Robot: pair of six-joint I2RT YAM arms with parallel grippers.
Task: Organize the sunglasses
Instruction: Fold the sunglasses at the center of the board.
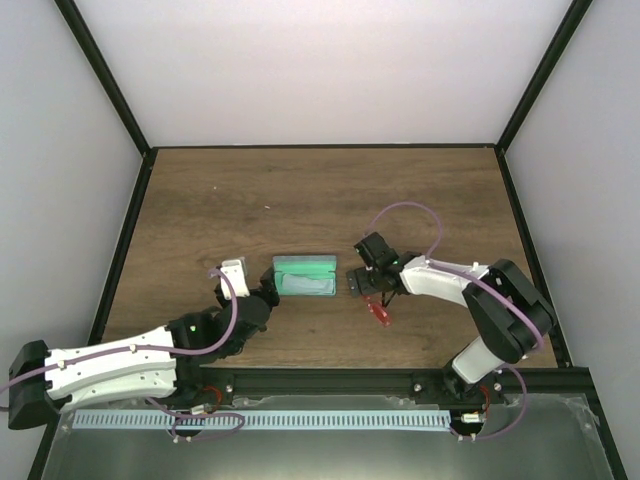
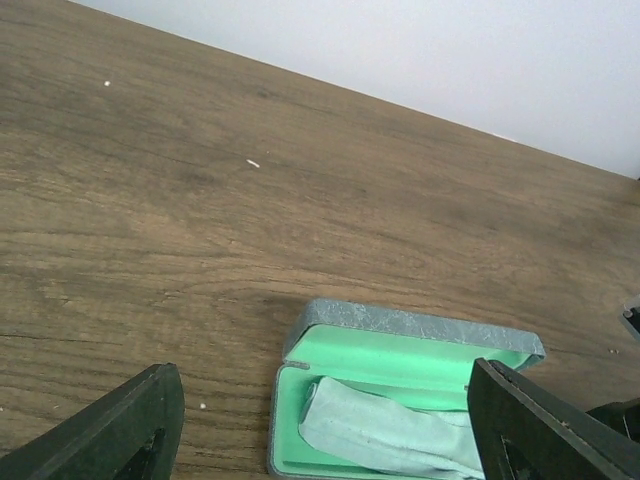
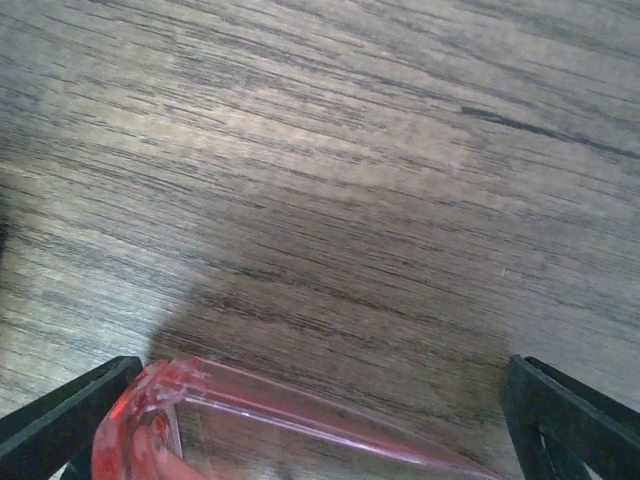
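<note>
Red sunglasses (image 3: 160, 410) are straddled by the released right gripper (image 3: 322, 390), at four o'clock of the case (image 1: 305, 275); their thin arms could be bent if clamped askew. The left gripper (image 2: 322, 410) is likewise released.

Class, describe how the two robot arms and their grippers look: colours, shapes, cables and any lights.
The left arm and the right arm both have smooth white shell segments linked by black joints. A thin purple cable loops along each arm, and a small green light glows on each. The left gripper and the right gripper are black, with broad, flat, wedge-shaped fingers.
</note>
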